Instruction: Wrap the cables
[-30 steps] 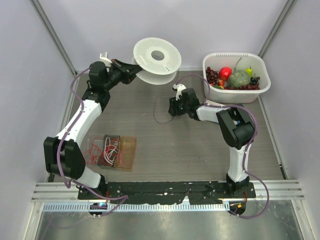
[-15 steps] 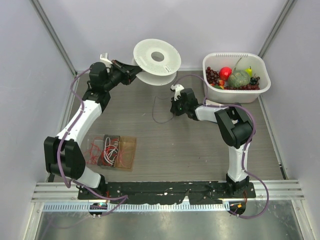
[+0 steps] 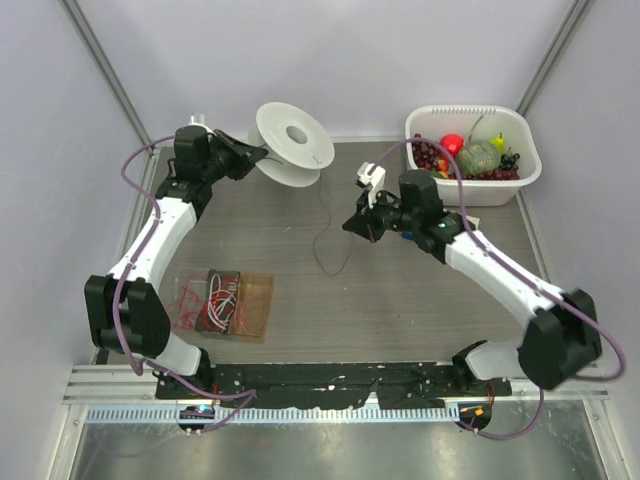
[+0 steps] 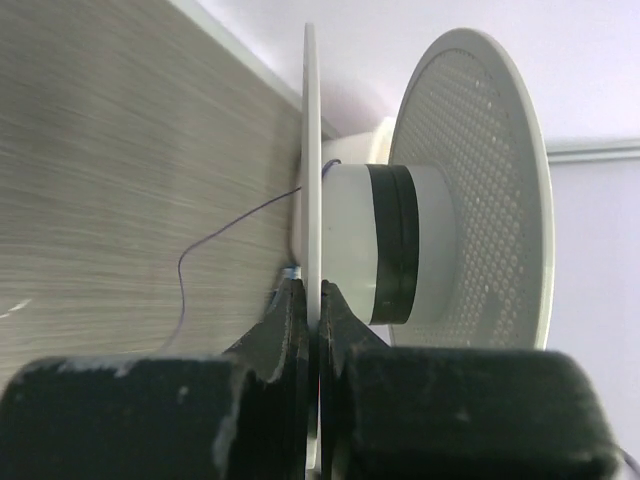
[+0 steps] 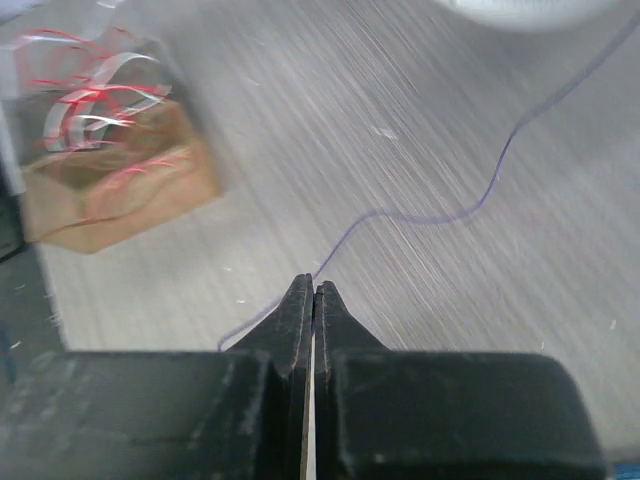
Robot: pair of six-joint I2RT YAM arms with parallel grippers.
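The white perforated spool (image 3: 276, 126) is held tilted on edge over the table's far side. My left gripper (image 3: 250, 157) is shut on the rim of its near flange (image 4: 311, 200). A dark band of tape sits on the spool's core (image 4: 400, 245). The thin dark cable (image 3: 316, 245) runs from the spool down over the table, loops and rises to my right gripper (image 3: 351, 228). In the right wrist view that gripper (image 5: 314, 290) is shut, with the cable (image 5: 430, 217) running into its tips and out at the left.
A white tub (image 3: 530, 180) of toy fruit stands at the back right. Near the left arm lies a clear plastic box (image 3: 225, 303) of red and white wires, seen also in the right wrist view as the box (image 5: 110, 170). Grey walls close in the table.
My right gripper has shut on the cable and its arm has swung out to the right. The left gripper has turned the spool more on edge and shifted it slightly left.
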